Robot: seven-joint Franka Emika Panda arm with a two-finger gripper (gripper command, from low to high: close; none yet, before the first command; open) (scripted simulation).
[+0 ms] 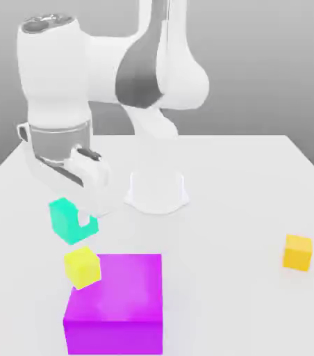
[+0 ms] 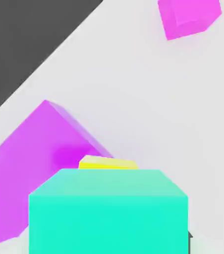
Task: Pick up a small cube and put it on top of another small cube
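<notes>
The white arm's gripper [image 1: 83, 212] has its jaws closed on the small teal cube [image 1: 68, 220], raised above the small lemon-yellow cube [image 1: 82, 267]. The hand view adds a second magenta block [image 2: 188, 17]; the teal cube partly hides the yellow one there.

A white table [image 1: 257, 181] stands under soft, even light; behind it is a plain grey wall [image 1: 271, 62].
</notes>
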